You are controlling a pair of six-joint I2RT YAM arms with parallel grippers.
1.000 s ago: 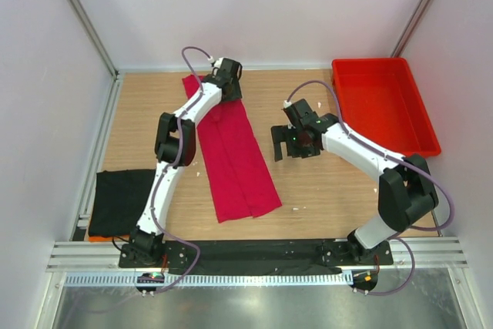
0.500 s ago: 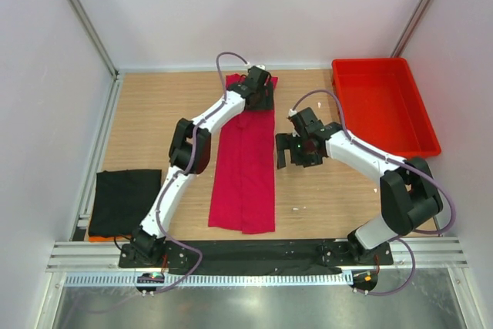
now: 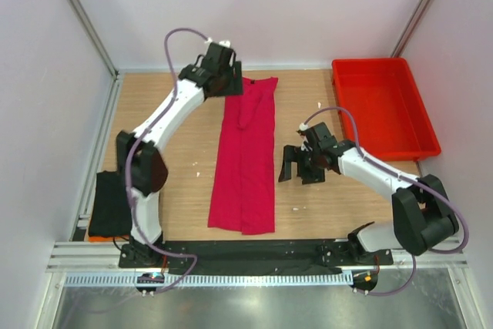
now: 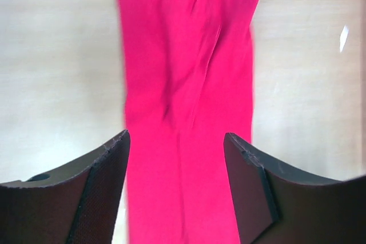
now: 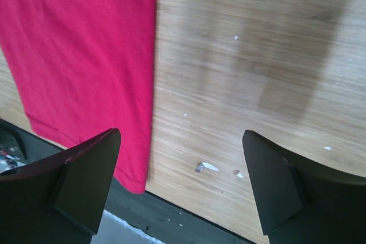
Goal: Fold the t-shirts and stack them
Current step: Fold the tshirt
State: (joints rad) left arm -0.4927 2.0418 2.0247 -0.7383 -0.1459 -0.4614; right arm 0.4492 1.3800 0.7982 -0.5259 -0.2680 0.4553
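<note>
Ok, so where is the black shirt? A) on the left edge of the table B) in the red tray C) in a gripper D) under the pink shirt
A: the black t-shirt lies at the left edge of the table, apart from the pink t-shirt and the red tray.

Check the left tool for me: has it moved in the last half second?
Yes. The left tool has swung left, away from the red tray. It is now open at the far left corner of the crimson-pink t-shirt.
</note>
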